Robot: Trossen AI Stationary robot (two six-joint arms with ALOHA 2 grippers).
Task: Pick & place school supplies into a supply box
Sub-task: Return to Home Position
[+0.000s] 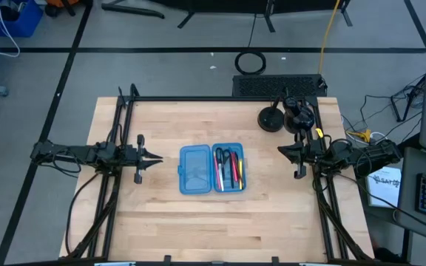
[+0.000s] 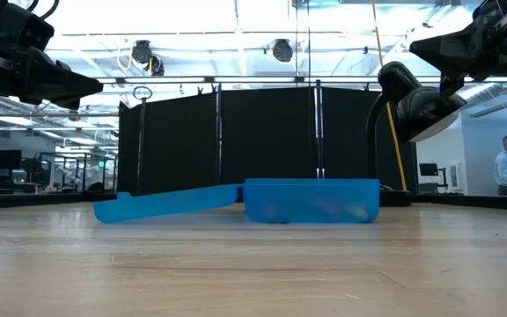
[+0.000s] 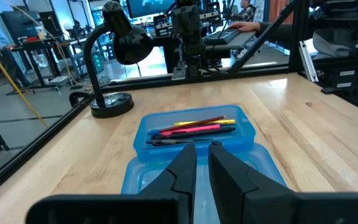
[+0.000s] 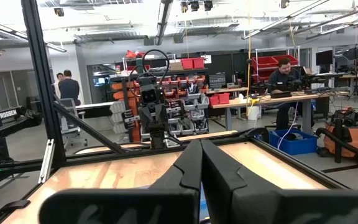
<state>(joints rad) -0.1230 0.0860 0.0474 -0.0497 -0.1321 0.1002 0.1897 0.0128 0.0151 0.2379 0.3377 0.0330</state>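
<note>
The left claw (image 1: 154, 157) hangs empty above the counter (image 1: 161, 222), its fingers (image 3: 185, 168) drawn in to a sliver of a gap. Straight ahead of it the supply box (image 1: 211, 169) lies open and flat. The bare half is nearer this claw, and the far half holds the school supplies (image 1: 228, 168): yellow, pink and red sticks, plus something dark, perhaps scissors. Beyond the box the right claw (image 1: 281, 151) faces it, pinched together on nothing, with a black desk lamp (image 1: 271, 119) beside it.
</note>
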